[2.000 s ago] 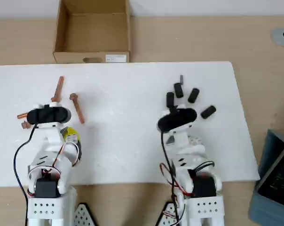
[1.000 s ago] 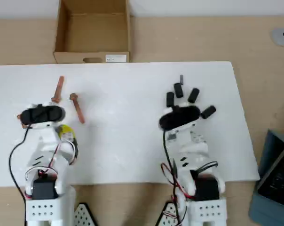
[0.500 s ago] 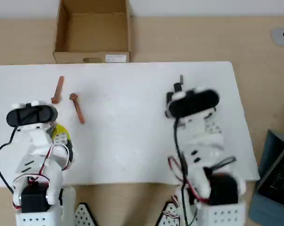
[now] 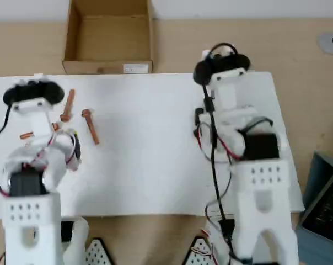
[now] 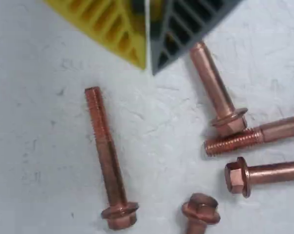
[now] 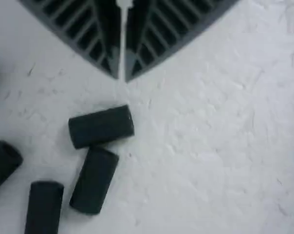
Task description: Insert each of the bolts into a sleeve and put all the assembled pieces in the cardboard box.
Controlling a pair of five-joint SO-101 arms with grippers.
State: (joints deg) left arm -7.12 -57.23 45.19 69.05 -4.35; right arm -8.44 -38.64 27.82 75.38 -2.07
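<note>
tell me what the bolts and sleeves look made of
Bolts: metal with a copper-coloured, slightly glossy finish, going by the cut threads and flanged hex heads. Whether solid copper or plated steel is unclear. Sleeves: smooth matte black, probably plastic or rubber.

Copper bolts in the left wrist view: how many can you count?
5 copper-coloured metal bolts: one lies apart; one by the claw; two run out of frame side by side; one shows little but its head. Others may be hidden.
</note>
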